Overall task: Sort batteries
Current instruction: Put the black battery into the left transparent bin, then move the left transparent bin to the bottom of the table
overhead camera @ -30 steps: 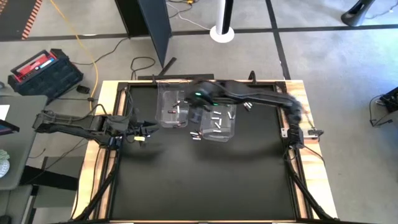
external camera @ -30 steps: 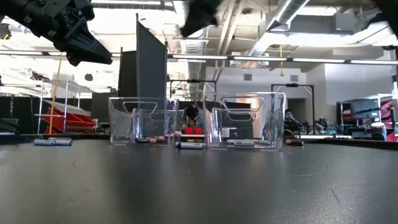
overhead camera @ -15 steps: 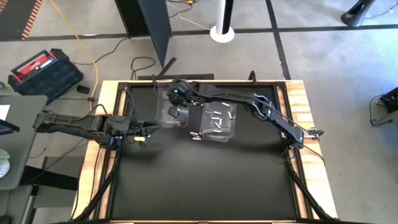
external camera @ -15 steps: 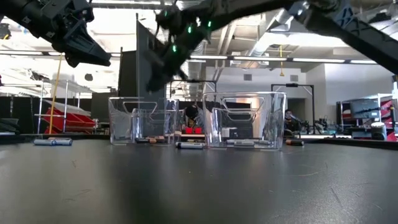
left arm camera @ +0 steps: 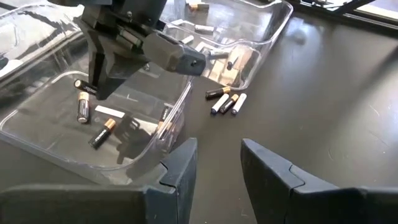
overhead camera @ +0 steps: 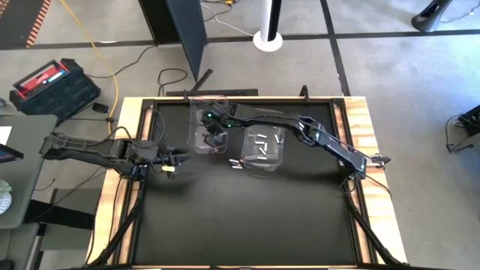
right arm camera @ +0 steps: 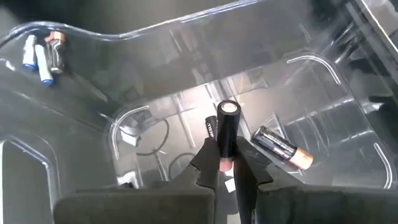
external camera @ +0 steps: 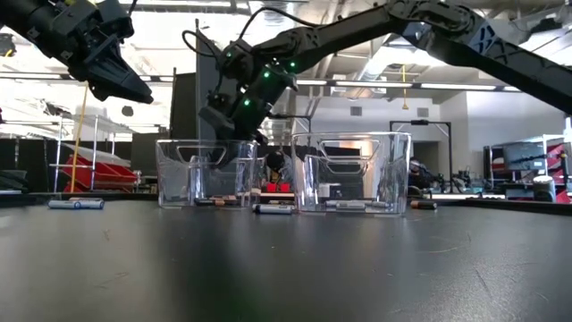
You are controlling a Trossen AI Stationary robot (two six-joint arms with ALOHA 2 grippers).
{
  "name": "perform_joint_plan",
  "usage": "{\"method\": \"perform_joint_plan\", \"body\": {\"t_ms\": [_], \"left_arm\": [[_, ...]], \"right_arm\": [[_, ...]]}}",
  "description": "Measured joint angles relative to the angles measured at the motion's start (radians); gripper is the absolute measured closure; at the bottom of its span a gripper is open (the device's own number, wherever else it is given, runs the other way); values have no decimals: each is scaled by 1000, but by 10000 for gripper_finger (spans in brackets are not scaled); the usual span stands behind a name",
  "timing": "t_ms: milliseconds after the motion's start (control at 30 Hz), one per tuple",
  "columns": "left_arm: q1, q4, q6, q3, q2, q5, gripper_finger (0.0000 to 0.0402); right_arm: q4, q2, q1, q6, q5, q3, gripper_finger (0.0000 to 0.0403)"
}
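Two clear bins stand at the table's far middle: a left bin (overhead camera: pixel 202 139) and a right bin (overhead camera: pixel 264 146). Dark copper-ended batteries (left arm camera: pixel 83 107) lie on the left bin's floor, and pale batteries (overhead camera: pixel 262 141) lie in the right bin. My right gripper (right arm camera: pixel 227 163) reaches down into the left bin, shut on a dark battery (right arm camera: pixel 227 127). Near the table's left edge my left gripper (left arm camera: pixel 217 158) hovers open with nothing between its fingers. A few loose batteries (left arm camera: pixel 225 99) lie on the mat in front of the bins. My right gripper pinches the dark battery by its copper-coloured end (right arm camera: pixel 225 163) between its two fingertips. The fingers slant down from the table's right side into the left bin. The battery runs on along the fingers, its black end (right arm camera: pixel 228 109) pointing up toward the wrist camera.
A single battery (external camera: pixel 76 204) lies on the mat toward the left, and another (external camera: pixel 423 205) lies right of the right bin. The black mat (overhead camera: pixel 240 217) stretches wide in front of the bins. A wooden rim (overhead camera: pixel 360 120) borders the table.
My right gripper has swung from over the right bin toward the table's left and has come down into the left bin. My left arm has kept still.
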Motion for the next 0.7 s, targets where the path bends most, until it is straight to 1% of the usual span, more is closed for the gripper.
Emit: {"method": "perform_joint_plan", "body": {"t_ms": [133,367,600,700], "left_arm": [[0,0,0,0,0,0,283],[0,0,0,0,0,0,283],[0,0,0,0,0,1,283],[0,0,0,0,0,1,283]], "right_arm": [[-14,0,-4,23,0,0,336],[-36,0,-4,17,0,0,306],[-52,-11,-4,15,1,0,290],[-69,-50,-11,16,1,0,289]]}}
